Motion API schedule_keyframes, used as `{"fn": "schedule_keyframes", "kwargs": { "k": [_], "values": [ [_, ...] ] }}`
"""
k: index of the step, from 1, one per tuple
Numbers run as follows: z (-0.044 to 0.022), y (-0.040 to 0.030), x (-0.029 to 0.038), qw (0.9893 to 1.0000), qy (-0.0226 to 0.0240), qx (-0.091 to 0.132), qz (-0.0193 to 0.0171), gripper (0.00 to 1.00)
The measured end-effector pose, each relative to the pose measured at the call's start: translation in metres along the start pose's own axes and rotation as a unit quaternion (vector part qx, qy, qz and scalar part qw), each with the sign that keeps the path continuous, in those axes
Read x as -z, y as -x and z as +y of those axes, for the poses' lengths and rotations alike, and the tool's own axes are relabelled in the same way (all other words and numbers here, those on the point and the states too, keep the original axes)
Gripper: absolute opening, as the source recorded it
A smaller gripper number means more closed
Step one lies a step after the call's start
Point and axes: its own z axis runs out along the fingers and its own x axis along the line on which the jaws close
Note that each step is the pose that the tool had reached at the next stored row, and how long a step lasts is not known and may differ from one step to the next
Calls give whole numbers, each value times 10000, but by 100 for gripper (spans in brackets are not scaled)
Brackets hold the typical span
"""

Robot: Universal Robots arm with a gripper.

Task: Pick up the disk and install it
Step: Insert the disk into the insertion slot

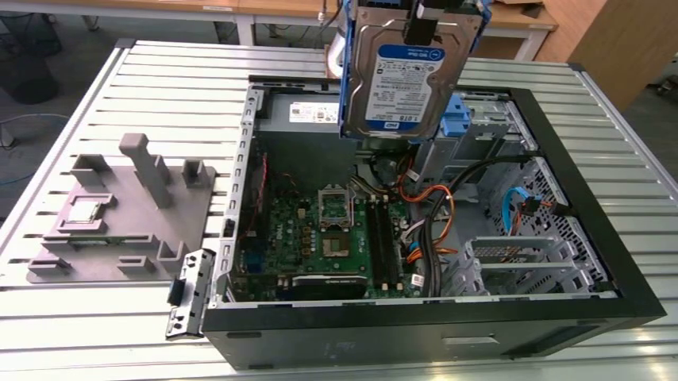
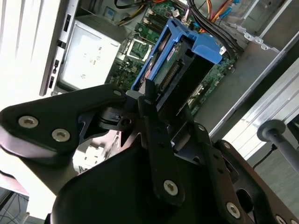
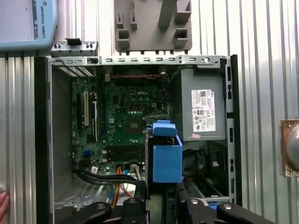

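One disk (image 1: 408, 83), clamped in the single claw (image 1: 424, 24), hangs upright above one open computer case (image 1: 424, 315).

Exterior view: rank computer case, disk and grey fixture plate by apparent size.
Largest: computer case.
The grey fixture plate looks larger than the disk, though the raised disk seems nearer the camera.

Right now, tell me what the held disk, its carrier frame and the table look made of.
The disk: likely metal casing, dull silver-grey, glossy white-and-blue label. Its carrier frame: blue plastic, matte, moulded. The table: seemingly aluminium, pale ribbed slats.
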Motion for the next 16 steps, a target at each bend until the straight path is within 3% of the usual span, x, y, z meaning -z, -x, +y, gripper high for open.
{"fn": "schedule_keyframes", "kwargs": {
  "k": [11, 16],
  "values": [
    [-21, -218, 6, 10000, 0, -1, 1, 35],
    [-24, -269, 8, 10000, 0, -2, 1, 35]
  ]
}}
